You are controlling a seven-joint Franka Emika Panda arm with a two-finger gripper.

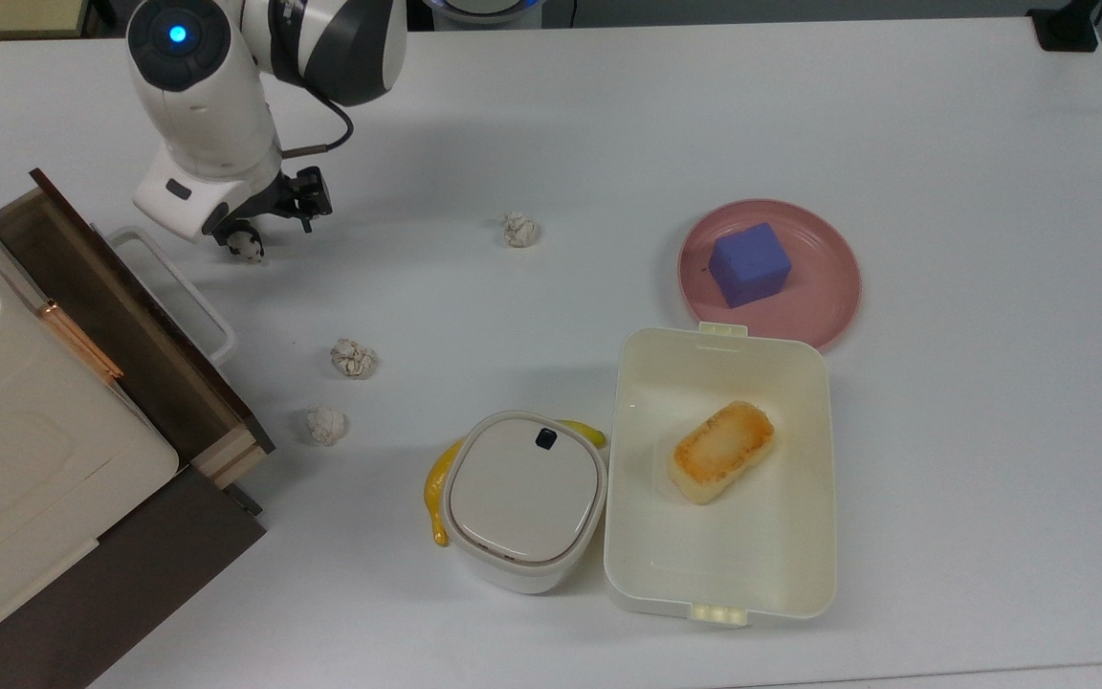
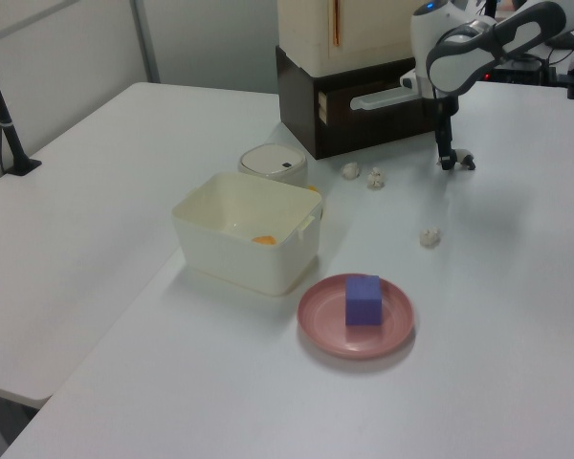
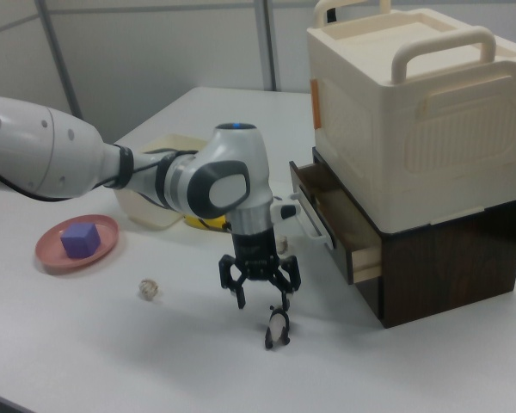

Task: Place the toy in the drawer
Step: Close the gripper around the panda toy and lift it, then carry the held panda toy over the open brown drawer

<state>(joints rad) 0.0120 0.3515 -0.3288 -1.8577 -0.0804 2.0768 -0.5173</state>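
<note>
One gripper (image 3: 260, 297), black, two fingers spread wide, pointing down at the white table (image 1: 608, 124); nothing is held.

One toy (image 3: 277, 328): tiny panda figurine, glossy, black limbs and white body, standing on the table by one finger's tip, off to one side of the gap between the spread fingers; contact cannot be told.

One drawer (image 3: 335, 228): dark brown wood, white loop handle, pulled open from the cabinet (image 3: 451, 267), near the gripper on the right view's right.

Three crumpled paper balls, whitish and rough: one (image 1: 519, 230) to the top view's right of the gripper, two (image 1: 353, 358) (image 1: 326, 425) below it in the top view.

One purple cube (image 1: 749, 264), matte, on one round pink plate (image 1: 828, 306), well apart from the gripper.

One cream rectangular plastic box (image 1: 800, 565), smooth, holding one browned oblong piece (image 1: 721, 452).

One rounded lidded white container (image 1: 524, 500), one yellow banana (image 1: 436, 493) touching it.
</note>
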